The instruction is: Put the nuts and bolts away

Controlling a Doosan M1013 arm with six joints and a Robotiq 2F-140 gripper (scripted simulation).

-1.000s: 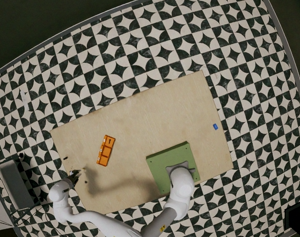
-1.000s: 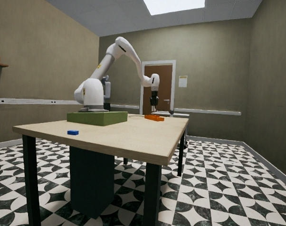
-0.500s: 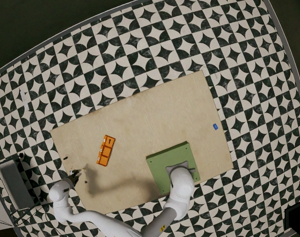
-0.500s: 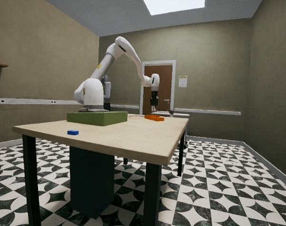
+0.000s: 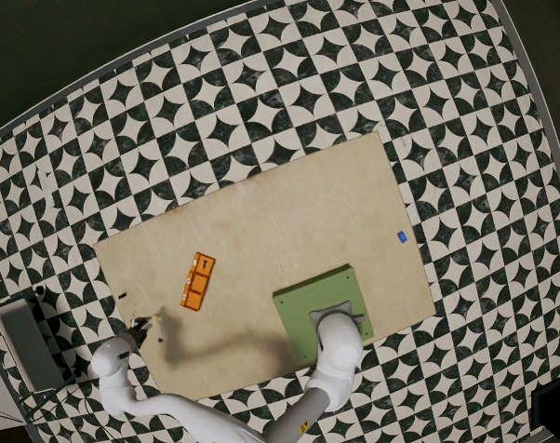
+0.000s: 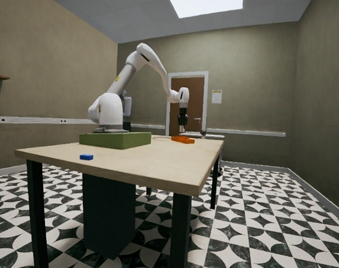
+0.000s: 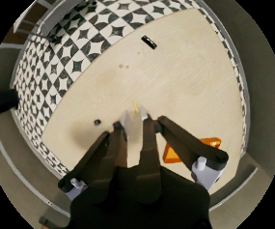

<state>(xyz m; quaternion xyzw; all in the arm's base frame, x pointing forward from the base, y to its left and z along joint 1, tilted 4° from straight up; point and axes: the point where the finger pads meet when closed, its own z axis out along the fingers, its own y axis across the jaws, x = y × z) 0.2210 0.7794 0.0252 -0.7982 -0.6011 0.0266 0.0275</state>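
Note:
My gripper is partly open and empty, above the table's left end in the top view. A thin yellow piece lies just beyond the fingertips in the wrist view. A small dark piece, perhaps a nut, lies to their left there. Two tiny brownish rings lie farther off. An orange bin block has three compartments with white labels I cannot read. A dark bolt-like piece lies in its upper compartment.
A black oblong piece lies near the table's left edge. A blue block lies near the opposite edge. The arm stands on a green base block.

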